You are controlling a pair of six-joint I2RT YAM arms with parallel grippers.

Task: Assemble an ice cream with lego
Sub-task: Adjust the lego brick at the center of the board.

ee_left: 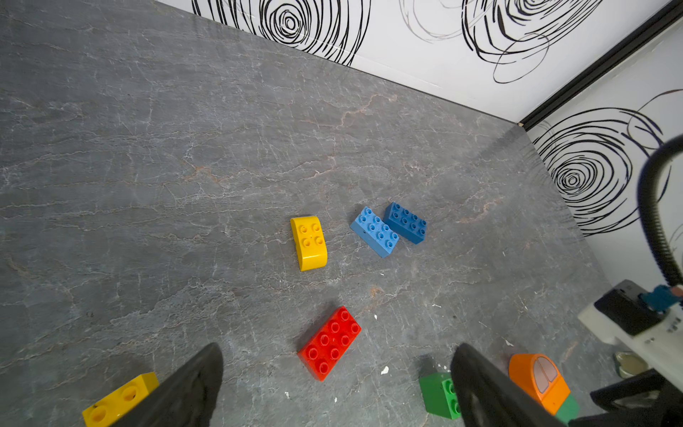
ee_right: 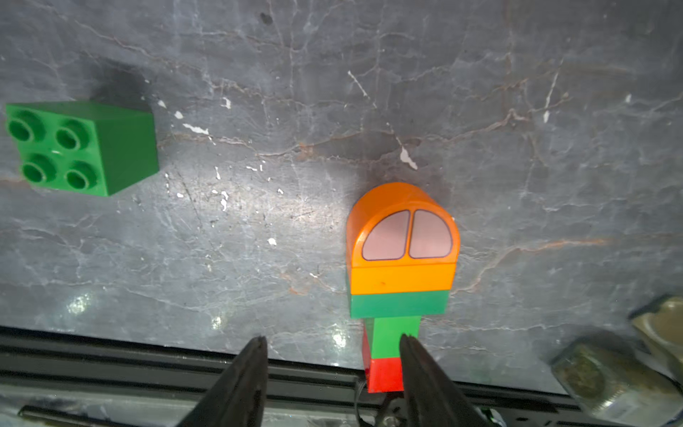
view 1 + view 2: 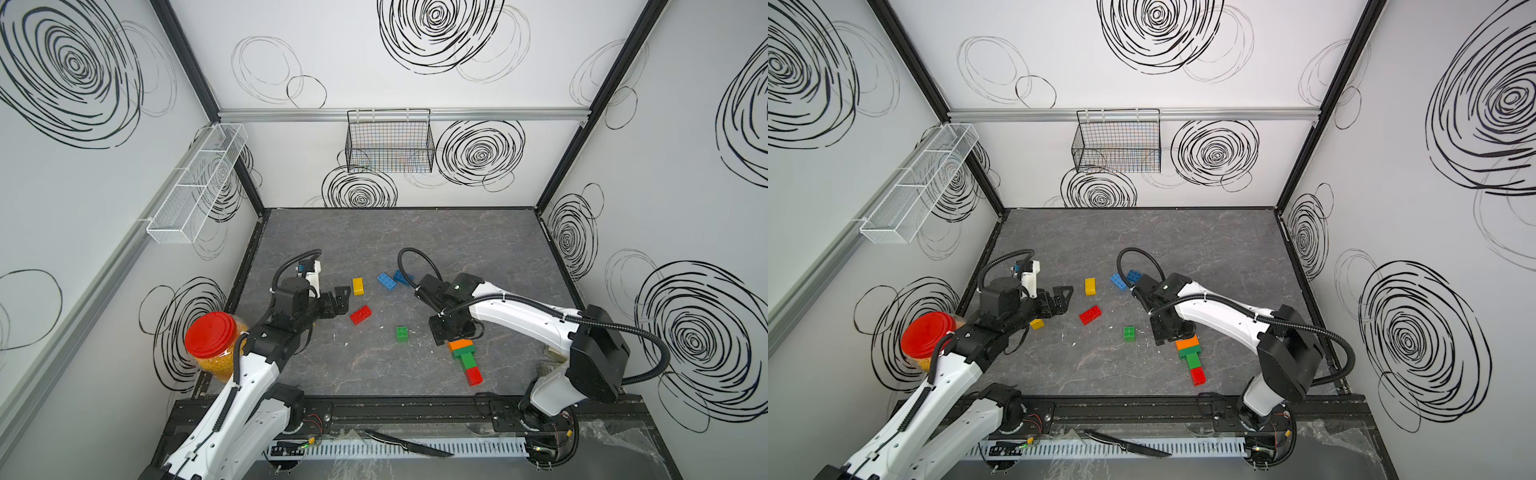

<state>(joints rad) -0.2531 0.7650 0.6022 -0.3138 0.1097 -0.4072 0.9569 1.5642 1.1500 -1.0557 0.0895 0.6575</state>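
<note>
A lego ice cream (image 3: pixel 465 359) lies flat on a dark grey marbled tabletop (image 3: pixel 415 249), lower right of centre in both top views. It is a stack of chunky plastic bricks: a red square base, a narrow green stem, a wider green brick and an orange domed top (image 2: pixel 403 229). Its long axis runs nearly up and down the frame, leaning a little. The dome points toward the upper left and the red base toward the lower right.

The right gripper (image 2: pixel 332 338) hangs just over the dome end. In the right wrist view its black fingers (image 2: pixel 240 380) stand partly apart, gripping nothing. The stem sits close against one finger, off centre, and it cannot be told whether they touch. The left gripper (image 3: pixel 338 300), left of centre, is spread wide and empty.

The step appears to be taking hold of the seemingly finished stack. To do it well, the right gripper should probably shift sideways until the stem is centred. It should then close across the stem's flat sides and lift slowly, so the joints do not pull apart. A loose green square studded brick (image 2: pixel 81 148) lies well apart and should not interfere.
</note>
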